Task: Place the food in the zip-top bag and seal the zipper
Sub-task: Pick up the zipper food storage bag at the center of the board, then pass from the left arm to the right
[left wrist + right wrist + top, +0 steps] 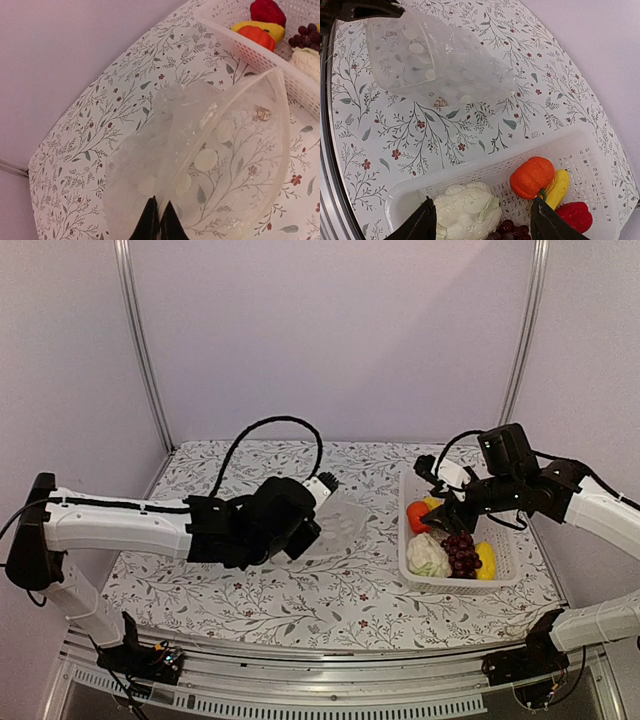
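Note:
The clear zip-top bag (335,525) is held up over mid-table with its mouth bowed open; it also shows in the left wrist view (210,165) and the right wrist view (435,62). My left gripper (159,216) is shut on the bag's edge. The white basket (505,575) holds the food: orange pumpkin (532,177), white cauliflower (467,210), grape bunch (461,552), red pepper (575,216), yellow pieces (558,187). My right gripper (482,220) is open and empty, hovering over the cauliflower and grapes. The zipper is not distinguishable.
The table carries a floral cloth (300,600). The basket's rim (485,167) stands between the bag and the food. Metal frame posts (140,340) rise at the back corners, with walls close on both sides.

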Robot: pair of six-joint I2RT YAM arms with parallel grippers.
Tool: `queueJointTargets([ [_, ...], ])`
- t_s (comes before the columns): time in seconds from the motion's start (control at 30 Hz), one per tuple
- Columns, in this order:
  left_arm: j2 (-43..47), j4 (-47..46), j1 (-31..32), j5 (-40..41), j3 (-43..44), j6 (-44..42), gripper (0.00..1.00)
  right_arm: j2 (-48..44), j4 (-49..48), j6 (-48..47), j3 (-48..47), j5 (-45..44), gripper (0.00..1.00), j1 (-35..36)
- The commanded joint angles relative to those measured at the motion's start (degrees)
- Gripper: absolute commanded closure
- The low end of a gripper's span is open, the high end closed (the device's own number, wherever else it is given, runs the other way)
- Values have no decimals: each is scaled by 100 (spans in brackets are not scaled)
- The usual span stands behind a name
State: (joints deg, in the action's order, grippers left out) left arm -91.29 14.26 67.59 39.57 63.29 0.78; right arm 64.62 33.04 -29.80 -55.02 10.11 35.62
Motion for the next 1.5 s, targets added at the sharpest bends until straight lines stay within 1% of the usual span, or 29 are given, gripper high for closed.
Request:
queueJointTargets([
  [0.0,563,-88,-349,-484,-55,12,100,335,74,-89,-741,652,37,26],
  [0.13,879,-126,-468,-449,-42,-25,100,760,115,2,-1346,1139,39,45],
  [0.23,987,-87,-492,-643,64,129,100,1096,143,55,-1834,1286,39,225],
  [0.3,1000,-14,-501,-772,167,349,100,1295,152,2,-2153,1124,39,461],
  [0.37,1000,23,-496,-765,230,567,100,1473,53,144,-2472,838,38,625],
  [0.5,1036,-8,-495,-505,191,1229,100,2092,78,958,-3043,634,36,793],
  [0.6,1098,-116,-487,-400,86,1668,100,2444,126,1155,-3403,414,34,955],
  [0.73,1201,-152,-477,-328,-6,1874,100,2709,161,1342,-3697,473,31,1044],
  [0.87,1359,-306,-396,-549,-79,1642,100,2903,245,1264,-3947,64,29,1160],
  [0.97,1424,-525,-353,-778,-165,1379,100,3193,380,1144,-4105,-240,35,1159],
  [1.03,1402,-462,-352,-837,-121,1348,100,3368,462,1103,-4171,-386,38,1166],
  [1.17,1273,-100,-341,-981,40,1190,100,3512,470,920,-4174,-595,37,1219],
  [1.27,1181,31,-326,-1033,144,1087,100,3514,421,498,-4168,-826,38,1340],
  [1.47,1192,-11,-280,-1262,76,693,100,3505,362,-254,-4079,-1511,39,1624],
])
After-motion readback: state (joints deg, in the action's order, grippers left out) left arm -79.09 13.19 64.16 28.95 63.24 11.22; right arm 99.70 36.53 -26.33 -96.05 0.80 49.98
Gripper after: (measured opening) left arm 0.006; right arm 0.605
